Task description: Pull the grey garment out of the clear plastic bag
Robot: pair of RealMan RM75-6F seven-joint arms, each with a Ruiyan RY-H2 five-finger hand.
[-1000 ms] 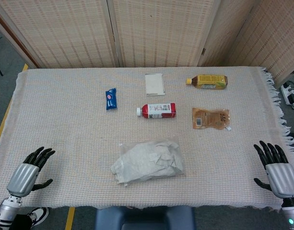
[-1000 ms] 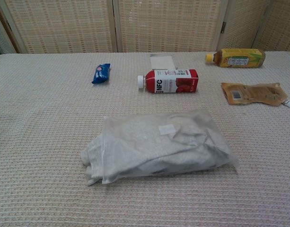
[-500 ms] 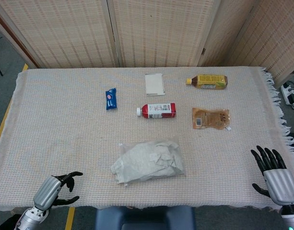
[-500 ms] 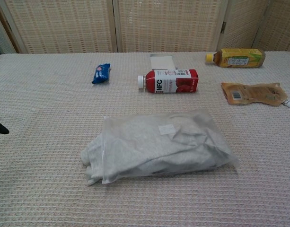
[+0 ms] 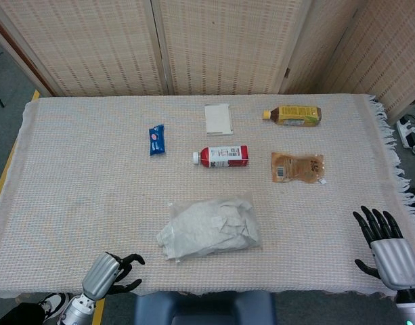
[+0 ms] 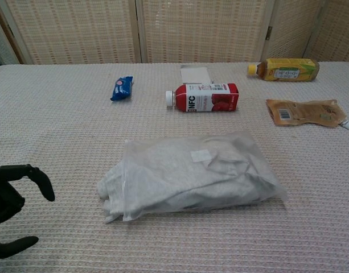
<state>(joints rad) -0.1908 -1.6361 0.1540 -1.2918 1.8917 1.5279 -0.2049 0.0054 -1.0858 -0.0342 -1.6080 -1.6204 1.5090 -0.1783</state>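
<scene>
A clear plastic bag [image 5: 217, 223] [image 6: 214, 170] lies near the table's front middle, with the grey garment [image 5: 168, 238] [image 6: 109, 190] inside and poking out of its left end. My left hand [image 5: 111, 274] [image 6: 12, 199] hovers at the front edge, left of the bag and apart from it, fingers partly curled and empty. Far off at the front right corner, my right hand [image 5: 386, 244] stands with fingers spread, holding nothing; the chest view does not show it.
Behind the bag lie a red juice bottle [image 5: 222, 156] [image 6: 204, 97], a blue snack packet [image 5: 157, 139] [image 6: 122, 89], a white card [image 5: 219, 118], a yellow tea bottle [image 5: 293, 114] [image 6: 285, 69] and a brown pouch [image 5: 298, 166] [image 6: 304, 111]. A wicker screen stands behind the table.
My left hand has moved right along the front edge toward the bag and entered the chest view. My right hand drew back slightly toward the front edge.
</scene>
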